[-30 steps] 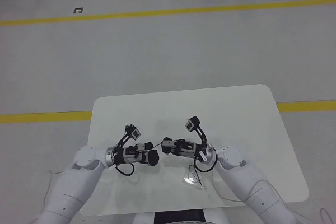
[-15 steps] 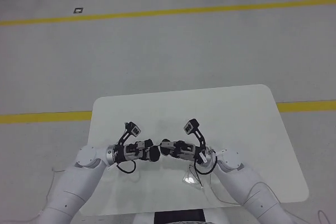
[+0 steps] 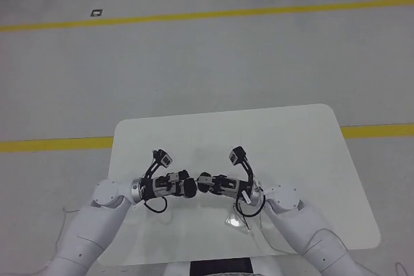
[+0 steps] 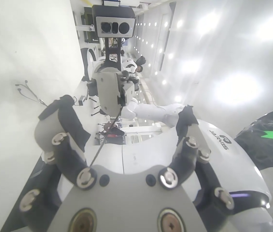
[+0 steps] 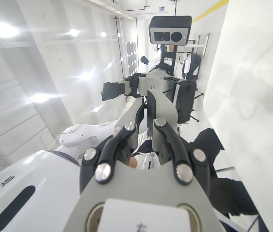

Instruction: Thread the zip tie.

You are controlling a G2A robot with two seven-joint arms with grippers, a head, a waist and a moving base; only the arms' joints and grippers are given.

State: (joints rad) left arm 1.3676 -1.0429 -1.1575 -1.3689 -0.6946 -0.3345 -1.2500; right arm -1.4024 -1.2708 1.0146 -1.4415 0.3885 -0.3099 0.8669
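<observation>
Both arms meet over the middle of the white table (image 3: 297,138). My right gripper (image 3: 205,184) is shut on a thin black zip tie (image 4: 97,151) and points at my left gripper (image 3: 188,188). In the left wrist view the strap runs from the right gripper's grey fingers (image 4: 107,92) down between the left gripper's (image 4: 126,103) spread fingers, closer to one of them. The left gripper is open and nothing is pinched in it. The right wrist view shows my right gripper (image 5: 149,94) closed, with the left gripper's black pads (image 5: 112,90) wide apart just beyond it.
A small clear bag (image 3: 236,221) with loose zip ties lies on the table near the front, under the right arm. The table's back half is bare.
The two grippers have closed the gap between them, and the left one has slid toward the right one. The strap that showed between them is now mostly covered by the grippers.
</observation>
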